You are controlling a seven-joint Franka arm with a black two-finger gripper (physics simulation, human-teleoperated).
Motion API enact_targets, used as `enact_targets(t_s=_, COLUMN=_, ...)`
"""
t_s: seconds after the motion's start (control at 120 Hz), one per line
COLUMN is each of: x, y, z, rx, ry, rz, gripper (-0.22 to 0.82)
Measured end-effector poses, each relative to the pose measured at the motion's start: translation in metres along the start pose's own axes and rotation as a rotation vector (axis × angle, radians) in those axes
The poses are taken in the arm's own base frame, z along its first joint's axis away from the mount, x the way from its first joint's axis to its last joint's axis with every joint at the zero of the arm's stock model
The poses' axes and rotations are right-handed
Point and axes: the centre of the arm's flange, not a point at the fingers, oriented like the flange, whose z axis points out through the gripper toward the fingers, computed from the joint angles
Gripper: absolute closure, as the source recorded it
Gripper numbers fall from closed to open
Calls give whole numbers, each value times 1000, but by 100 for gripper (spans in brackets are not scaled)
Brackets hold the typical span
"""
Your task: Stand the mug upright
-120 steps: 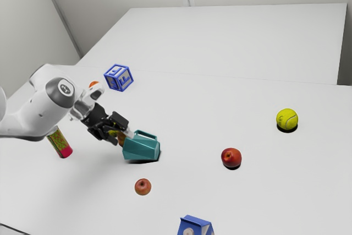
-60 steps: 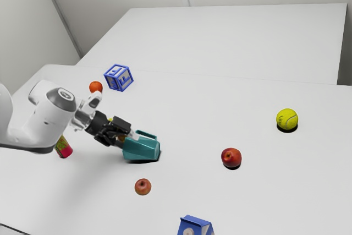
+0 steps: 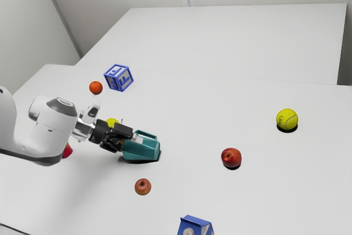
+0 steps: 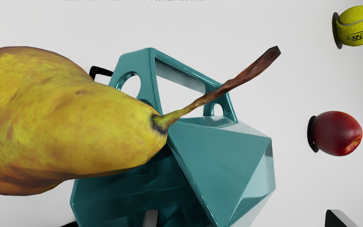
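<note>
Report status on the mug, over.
Hand open, one fingertip at the mug's mouth. Mug on its side. Pear close by, possibly in the way.

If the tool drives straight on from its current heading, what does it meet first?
Most likely the teal mug, on its side with its open mouth toward the tool. One finger lines up with the mouth, so it may pass inside before touching; depth is unclear.
</note>
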Motion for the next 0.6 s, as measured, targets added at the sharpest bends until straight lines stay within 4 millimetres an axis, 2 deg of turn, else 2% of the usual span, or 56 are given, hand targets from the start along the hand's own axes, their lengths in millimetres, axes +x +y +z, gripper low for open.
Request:
enact_targets(t_s=0.1, x=0, y=0, z=1, rx=-13, ry=14, rz=15, gripper=15)
enact_targets(t_s=0.358, x=2, y=2, z=0, rx=-18, ry=30, rz=73, gripper=54)
enact_targets(t_s=0.6, x=5, y=15, z=-6, rx=-16, ry=47, rz=141, gripper=72)
